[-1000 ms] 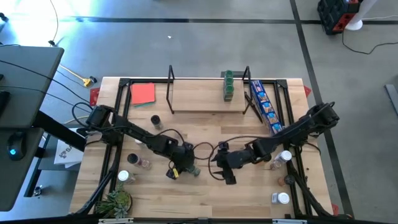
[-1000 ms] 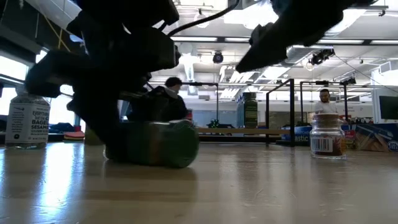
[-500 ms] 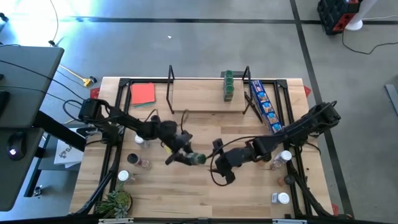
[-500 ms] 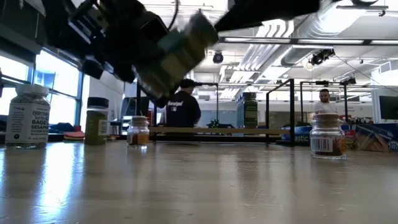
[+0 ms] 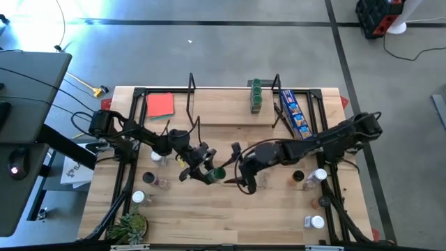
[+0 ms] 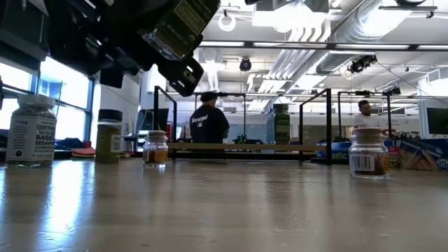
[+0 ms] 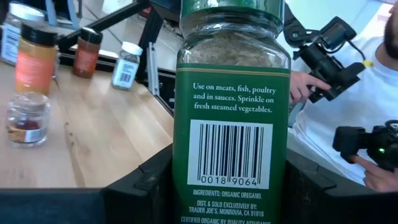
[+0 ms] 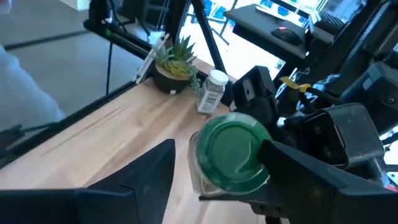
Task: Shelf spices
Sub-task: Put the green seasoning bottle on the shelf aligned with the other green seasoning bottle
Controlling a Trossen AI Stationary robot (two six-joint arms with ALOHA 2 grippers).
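The left gripper [image 5: 207,171] clamps a green-labelled, green-capped clear oregano jar [image 7: 231,106], lifted clear above the light wooden table [image 5: 230,213] near its middle. Facing it, the right gripper [image 5: 240,176] has its fingers spread wide either side of the jar's cap [image 8: 236,149], not closed on it. Behind, the low wooden shelf with black end frames [image 5: 230,115] carries green jars [image 5: 256,95] at its right end.

Left gripper [image 7: 230,186] clamped on an oregano jar [image 7: 231,106], barcode label facing the camera, green cap up top. Behind it on the wood table [image 7: 93,149]: five small spice jars [image 7: 37,59]. A person holding two black control handles stands beyond.
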